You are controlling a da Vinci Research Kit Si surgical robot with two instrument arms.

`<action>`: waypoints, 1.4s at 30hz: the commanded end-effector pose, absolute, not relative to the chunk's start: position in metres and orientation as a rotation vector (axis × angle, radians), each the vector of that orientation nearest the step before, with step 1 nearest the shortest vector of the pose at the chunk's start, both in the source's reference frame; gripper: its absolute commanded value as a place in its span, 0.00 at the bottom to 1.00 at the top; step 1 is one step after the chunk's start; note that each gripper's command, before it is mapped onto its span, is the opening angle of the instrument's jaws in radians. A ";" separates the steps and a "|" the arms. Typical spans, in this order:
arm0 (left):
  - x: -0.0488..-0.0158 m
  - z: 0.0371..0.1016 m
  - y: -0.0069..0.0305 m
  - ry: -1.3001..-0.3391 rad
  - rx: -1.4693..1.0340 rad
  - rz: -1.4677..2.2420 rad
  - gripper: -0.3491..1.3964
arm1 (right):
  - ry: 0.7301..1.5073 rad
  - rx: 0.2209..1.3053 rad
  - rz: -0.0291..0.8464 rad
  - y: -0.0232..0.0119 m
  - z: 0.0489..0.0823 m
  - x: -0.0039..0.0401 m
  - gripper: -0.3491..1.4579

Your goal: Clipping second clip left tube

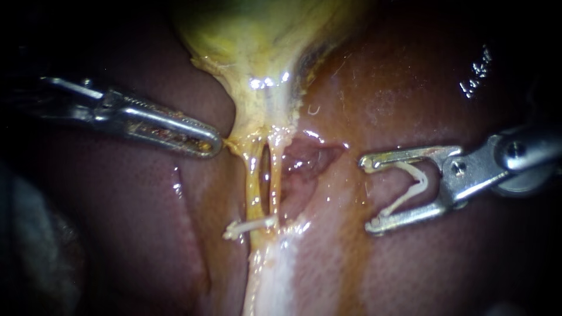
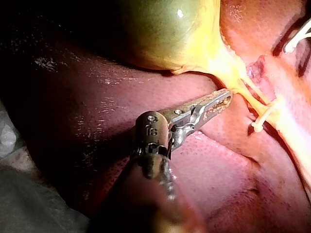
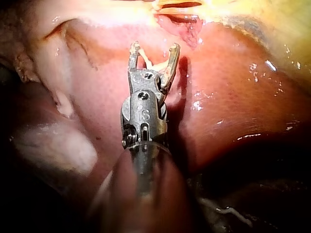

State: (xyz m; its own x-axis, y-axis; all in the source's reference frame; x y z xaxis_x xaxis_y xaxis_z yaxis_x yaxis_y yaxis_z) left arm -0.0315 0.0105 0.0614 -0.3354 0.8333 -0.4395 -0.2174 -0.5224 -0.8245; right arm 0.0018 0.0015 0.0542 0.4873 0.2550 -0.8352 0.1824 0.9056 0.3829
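Observation:
Two thin yellow tubes run down from the gallbladder (image 1: pixel 263 35) neck: the left tube (image 1: pixel 253 181) and the right tube (image 1: pixel 275 181). A white clip (image 1: pixel 252 225) lies across the lower end of the left tube. My left instrument (image 1: pixel 213 143) comes in from the left, jaws shut on the yellow tissue at the gallbladder neck; its tip (image 2: pixel 226 96) shows the same. My right instrument (image 1: pixel 369 193) stands well right of the tubes, over the liver (image 1: pixel 410 88). Its wide jaws hold a white V-shaped clip (image 1: pixel 413 187), also seen as the loaded clip (image 3: pixel 148 60).
A raw, reddish pocket (image 1: pixel 307 158) lies open just right of the tubes. A pale whitish band (image 1: pixel 275 275) runs down below the placed clip. Grey cloth (image 1: pixel 29 234) shows at the far left edge.

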 end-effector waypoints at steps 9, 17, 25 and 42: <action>-0.0294 0.0575 0.0124 -0.892 -1.174 1.910 0.00 | 1.072 0.458 0.046 0.0014 0.0543 0.0017 0.47; -0.0269 0.0541 0.0137 -0.891 -1.166 1.896 0.00 | 1.072 0.458 0.046 0.0014 0.0542 0.0018 0.47; -0.0266 0.0539 0.0138 -0.890 -1.165 1.895 0.00 | 1.077 0.501 0.071 0.0010 0.0536 0.0039 0.47; -0.0276 0.0535 0.0134 -0.883 -1.163 1.891 0.00 | 1.144 0.666 0.252 0.0002 0.0529 0.0141 0.46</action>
